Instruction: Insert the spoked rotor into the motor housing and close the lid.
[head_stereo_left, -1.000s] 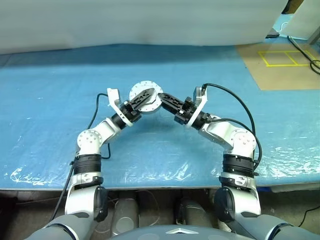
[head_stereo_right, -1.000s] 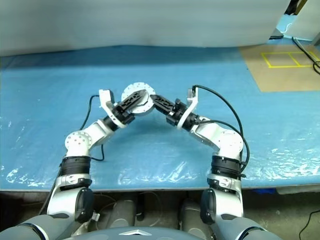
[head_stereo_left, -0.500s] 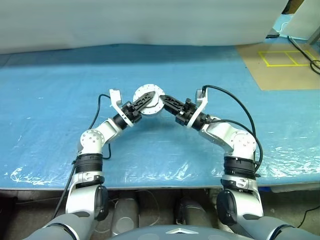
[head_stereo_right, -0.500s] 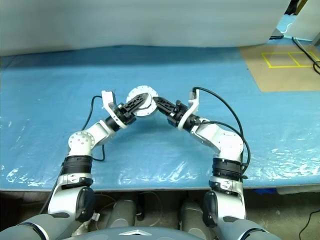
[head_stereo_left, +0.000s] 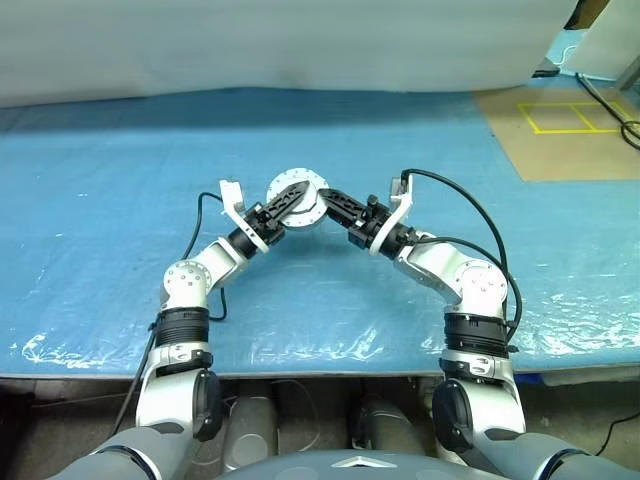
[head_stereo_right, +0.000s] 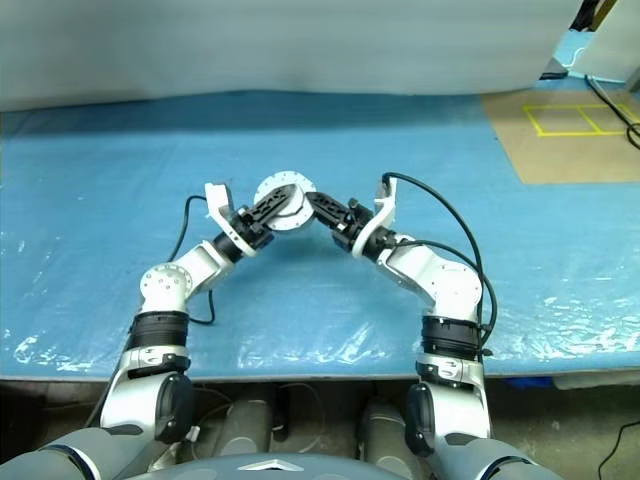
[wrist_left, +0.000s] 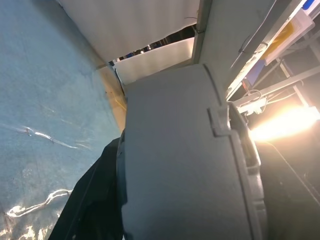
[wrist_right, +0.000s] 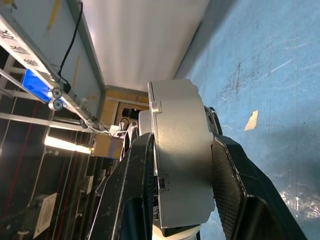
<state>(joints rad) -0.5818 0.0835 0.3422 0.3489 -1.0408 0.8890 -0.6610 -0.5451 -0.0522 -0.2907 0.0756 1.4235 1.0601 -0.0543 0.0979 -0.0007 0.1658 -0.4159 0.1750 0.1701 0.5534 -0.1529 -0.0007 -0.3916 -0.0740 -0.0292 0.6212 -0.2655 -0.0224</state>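
1. Presently we log one round silver motor housing (head_stereo_left: 297, 190), raised above the blue table cover (head_stereo_left: 100, 220), between both grippers
2. We note the right gripper (wrist_right: 182, 200) clamped on its rim from 3 o'clock
3. We note the left gripper (head_stereo_left: 288, 198) at 9 o'clock, one finger (head_stereo_left: 285, 197) across its face; grip cannot be told

We're seeing a crinkled blue plastic sheet (head_stereo_left: 120, 220) covering the table, brown board with yellow taped squares (head_stereo_left: 560, 125) at its far right corner.
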